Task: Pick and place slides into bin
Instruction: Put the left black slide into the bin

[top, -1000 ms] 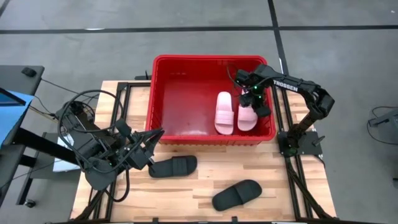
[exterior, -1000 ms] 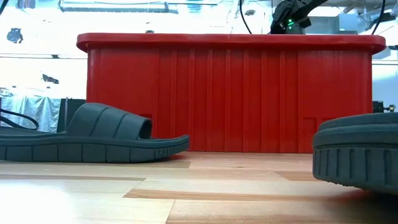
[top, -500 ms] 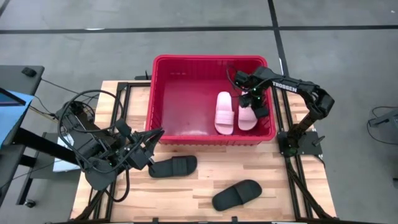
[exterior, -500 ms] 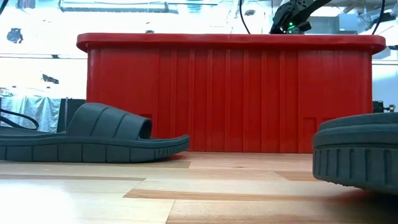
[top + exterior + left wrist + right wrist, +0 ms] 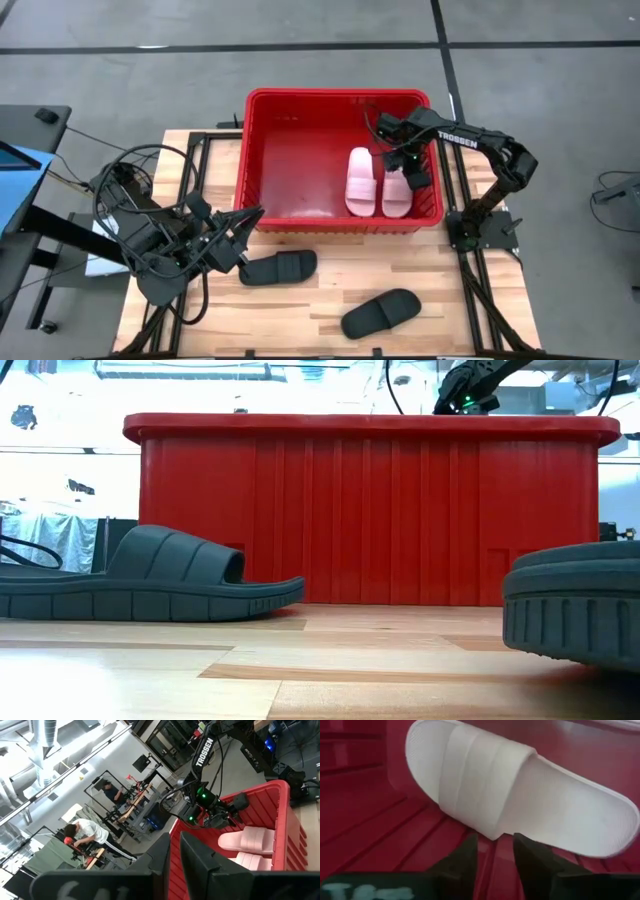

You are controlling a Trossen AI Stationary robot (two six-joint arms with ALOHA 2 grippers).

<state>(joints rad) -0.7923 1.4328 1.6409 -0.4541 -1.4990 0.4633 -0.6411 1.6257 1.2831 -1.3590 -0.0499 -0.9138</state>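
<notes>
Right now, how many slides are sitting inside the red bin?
2. Both pale pink slides lie side by side on the bin floor: one left, one under the right hand.

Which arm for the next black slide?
Left. The left gripper is held high above the table, on the side of the nearer black slide. The right gripper is inside the bin, over the pink slides.

Four slides in all: two pale pink slides, one (image 5: 361, 182) beside the other (image 5: 396, 192), lie in one red bin (image 5: 262, 160), and two black slides, one (image 5: 279, 269) and another (image 5: 380, 313), lie on one wooden table (image 5: 300, 310). Two robot arms.
</notes>
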